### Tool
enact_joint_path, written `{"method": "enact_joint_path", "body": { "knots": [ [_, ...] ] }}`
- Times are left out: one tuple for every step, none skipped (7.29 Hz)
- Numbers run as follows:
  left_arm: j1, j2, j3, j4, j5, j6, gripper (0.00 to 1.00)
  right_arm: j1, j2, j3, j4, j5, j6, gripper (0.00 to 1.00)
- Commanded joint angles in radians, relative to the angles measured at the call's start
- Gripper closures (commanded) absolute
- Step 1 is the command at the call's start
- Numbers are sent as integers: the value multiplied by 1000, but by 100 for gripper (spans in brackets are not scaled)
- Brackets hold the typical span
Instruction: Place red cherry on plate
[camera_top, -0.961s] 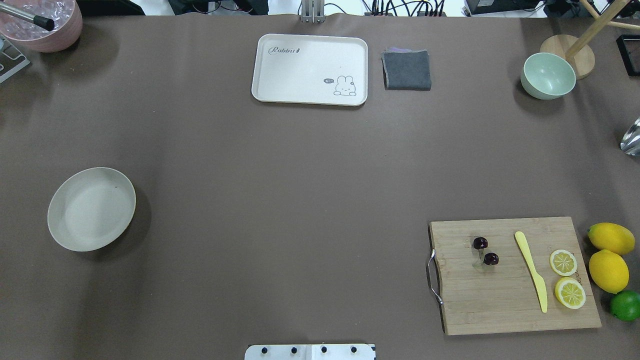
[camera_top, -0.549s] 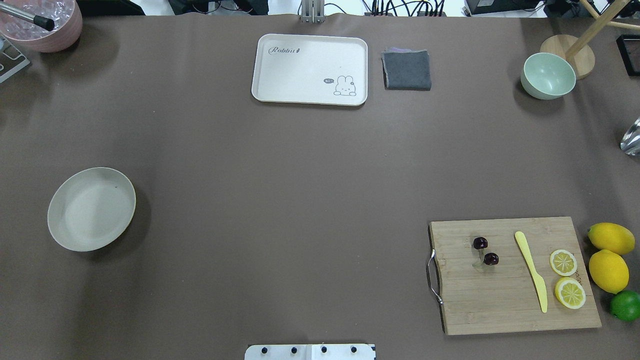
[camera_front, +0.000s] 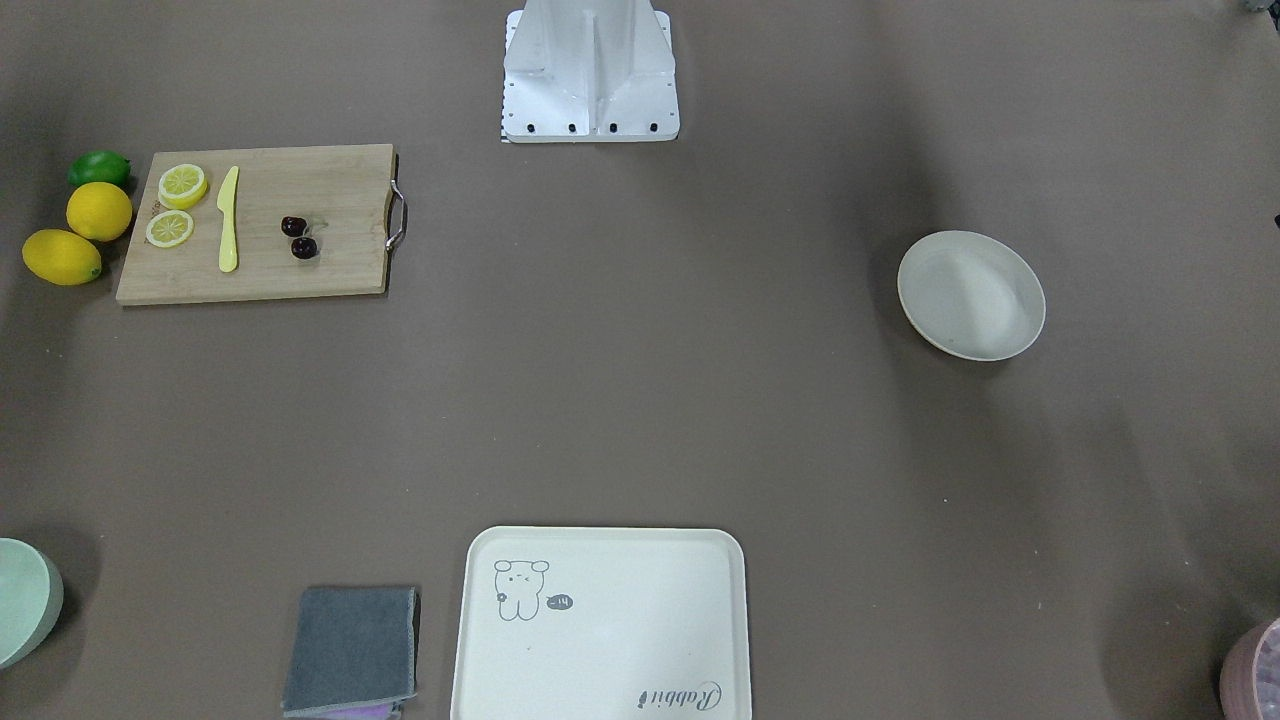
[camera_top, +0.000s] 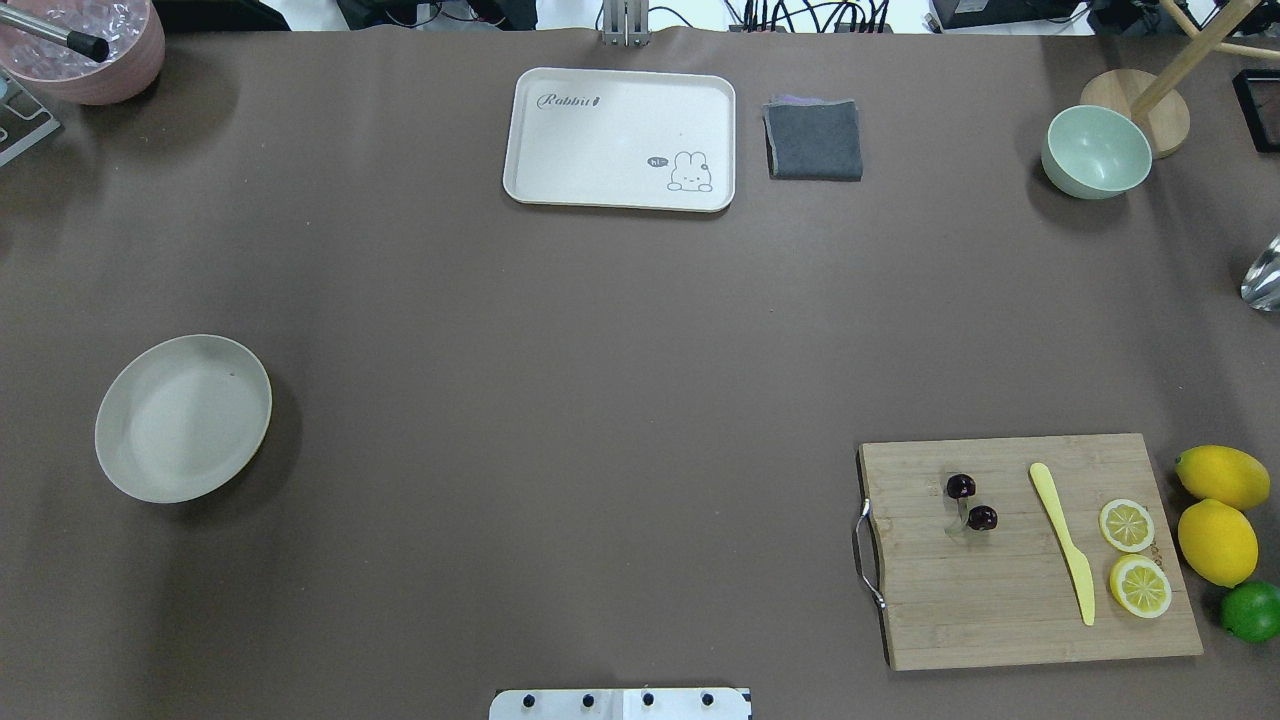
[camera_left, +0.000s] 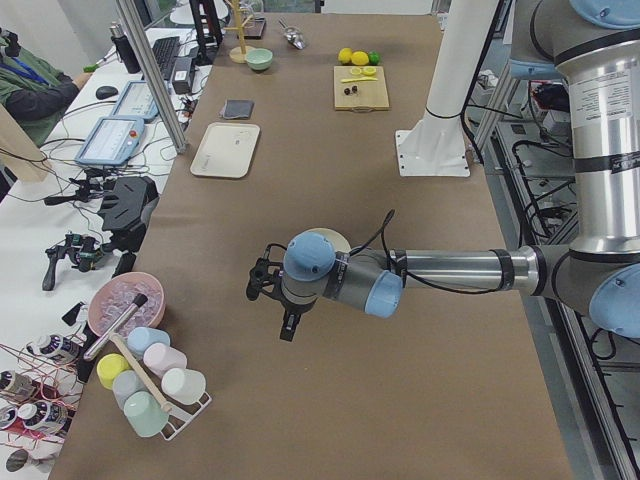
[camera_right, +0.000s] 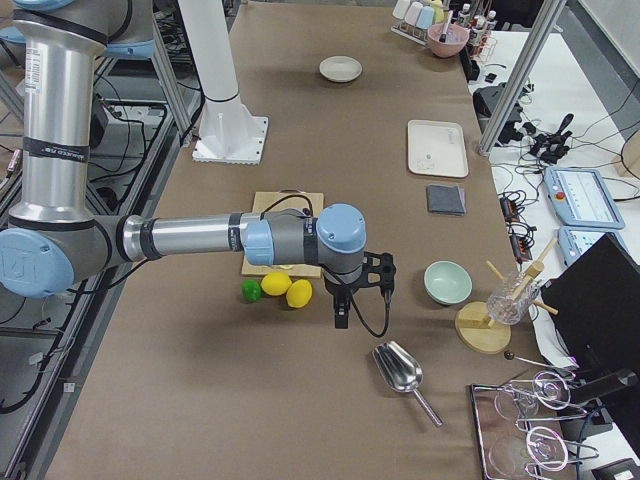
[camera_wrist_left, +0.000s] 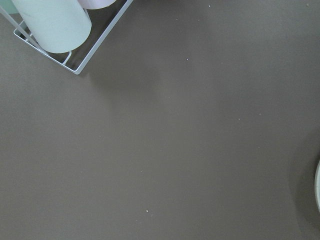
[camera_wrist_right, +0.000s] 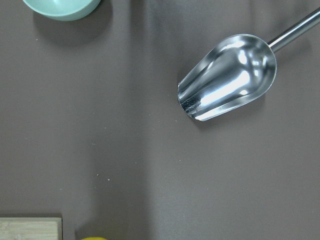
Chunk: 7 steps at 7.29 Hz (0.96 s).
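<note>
The red cherry (camera_top: 970, 502), a joined dark pair, lies on the left part of a wooden cutting board (camera_top: 1000, 610); it also shows in the front view (camera_front: 298, 237). The off-white plate (camera_top: 183, 418) sits by itself far to the left, seen from the front too (camera_front: 970, 295). My left gripper (camera_left: 285, 325) hangs over bare table beyond the plate, and my right gripper (camera_right: 340, 312) hangs beyond the lemons, away from the board. Both show only in the side views, and they are open.
On the board lie a yellow knife (camera_top: 1062, 543) and two lemon halves (camera_top: 1127, 525). Lemons (camera_top: 1217, 541) and a lime (camera_top: 1251, 611) sit beside it. A cream tray (camera_top: 620, 138), grey cloth (camera_top: 814, 139) and green bowl (camera_top: 1096, 152) stand at the back. A metal scoop (camera_wrist_right: 229, 77) lies under the right wrist.
</note>
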Motion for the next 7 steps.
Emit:
{"method": "enact_joint_path", "body": {
  "knots": [
    [105,6,51,-309,1,-320,2,-12,1,-1,-1,0,0,0],
    [182,0,91,-442,30,-423,2,-15,1,1,-1,2,0,0],
    [274,6,92,-529,107,-552,2,-16,1,-1,1,17,0,0],
    [376,6,93,-597,192,-652,2,-16,-1,-1,1,20,0,0],
    [476,0,95,-621,266,-722,2,-16,-1,-1,2,20,0,0],
    [536,-6,104,-621,299,-726,2,-16,1,1,2,20,0,0],
    [557,-9,116,-622,302,-726,2,-16,-1,1,2,20,-2,0]
  ]
}}
